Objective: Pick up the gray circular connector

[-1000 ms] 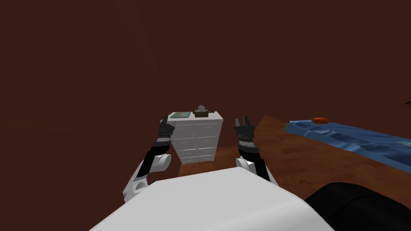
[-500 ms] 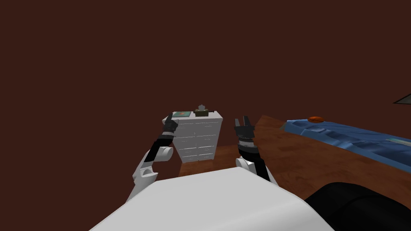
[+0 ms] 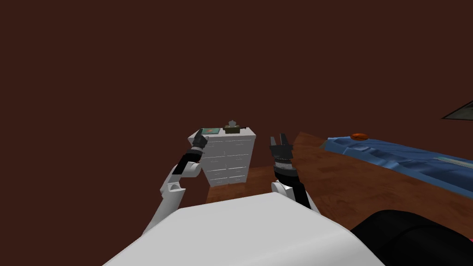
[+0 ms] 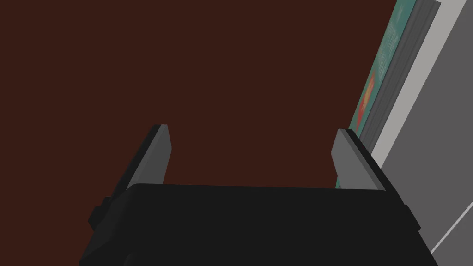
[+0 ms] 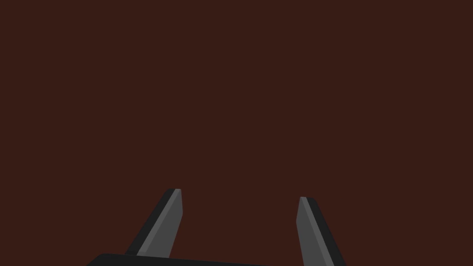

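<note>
A white chest of drawers (image 3: 228, 157) stands against the dark brown wall. On its top lie a teal book (image 3: 210, 131) and a small olive box with a grey lump on it (image 3: 232, 127). I cannot tell a grey circular connector apart there. My left gripper (image 3: 200, 137) is open at the chest's top left corner, beside the book. In the left wrist view the left gripper (image 4: 251, 138) holds nothing, and the book's edge (image 4: 376, 78) runs just past one finger (image 4: 351, 159). My right gripper (image 3: 280, 138) is raised to the right of the chest, open and empty (image 5: 240, 196).
A bed with a blue cover (image 3: 402, 154) and an orange thing (image 3: 359, 136) on it lies to the right. Wooden floor (image 3: 351, 184) spreads between the bed and the chest. A black rounded shape (image 3: 415, 235) sits at the lower right.
My left arm has swung right and up, bringing its gripper from beside the chest to its top left corner by the book. The head view has shifted slightly. The right arm has stayed still.
</note>
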Tool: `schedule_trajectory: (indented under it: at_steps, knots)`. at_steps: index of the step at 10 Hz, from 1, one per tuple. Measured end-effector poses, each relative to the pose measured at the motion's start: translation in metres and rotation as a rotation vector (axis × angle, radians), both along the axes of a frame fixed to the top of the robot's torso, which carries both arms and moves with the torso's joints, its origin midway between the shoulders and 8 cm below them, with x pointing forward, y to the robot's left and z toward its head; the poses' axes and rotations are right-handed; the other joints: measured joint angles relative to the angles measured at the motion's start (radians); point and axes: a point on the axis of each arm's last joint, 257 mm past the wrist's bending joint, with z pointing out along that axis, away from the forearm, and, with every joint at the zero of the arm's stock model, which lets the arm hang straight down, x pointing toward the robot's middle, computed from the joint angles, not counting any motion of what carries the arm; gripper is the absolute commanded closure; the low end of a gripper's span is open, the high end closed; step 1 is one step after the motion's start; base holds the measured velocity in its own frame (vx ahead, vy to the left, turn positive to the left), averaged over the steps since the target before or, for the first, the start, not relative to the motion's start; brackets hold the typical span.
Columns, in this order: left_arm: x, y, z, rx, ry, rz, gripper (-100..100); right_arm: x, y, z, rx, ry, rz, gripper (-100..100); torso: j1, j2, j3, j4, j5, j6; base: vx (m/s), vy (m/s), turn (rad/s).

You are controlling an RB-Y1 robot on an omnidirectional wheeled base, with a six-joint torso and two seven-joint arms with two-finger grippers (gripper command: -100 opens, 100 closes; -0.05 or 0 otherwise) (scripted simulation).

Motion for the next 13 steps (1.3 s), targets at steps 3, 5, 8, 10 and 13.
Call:
schedule_trajectory:
  at_steps: [3, 5, 8, 10, 13]
  knots:
    - [0.023, -0.004, 0.002, -0.005, 0.048, -0.019, -100, 0.0, 0.0, 0.0, 0.0, 0.0, 0.0, 0, 0.0, -0.001, -0.001, 0.0, 0.0, 0.0, -0.02, 0.014, -0.02]
    - [0.041, -0.011, 0.002, -0.012, 0.092, -0.035, -100, 0.0, 0.0, 0.0, 0.0, 0.0, 0.0, 0, 0.0, -0.001, 0.0, 0.0, 0.0, 0.0, -0.024, 0.024, -0.032]
    - [0.069, -0.019, -0.005, -0.021, 0.164, -0.053, -100, 0.0, 0.0, 0.0, 0.0, 0.0, 0.0, 0, 0.0, -0.001, -0.001, 0.0, 0.0, 0.0, -0.015, 0.018, -0.02]
    - [0.083, -0.025, -0.002, -0.023, 0.198, -0.063, -100, 0.0, 0.0, 0.0, 0.0, 0.0, 0.0, 0, 0.0, -0.002, -0.001, 0.0, 0.0, 0.0, -0.009, 0.018, -0.03]
    - [0.101, -0.033, -0.001, -0.03, 0.25, -0.076, -100, 0.0, 0.0, 0.0, 0.0, 0.0, 0.0, 0, -0.001, -0.002, -0.001, 0.0, 0.0, 0.0, -0.006, 0.015, -0.021]
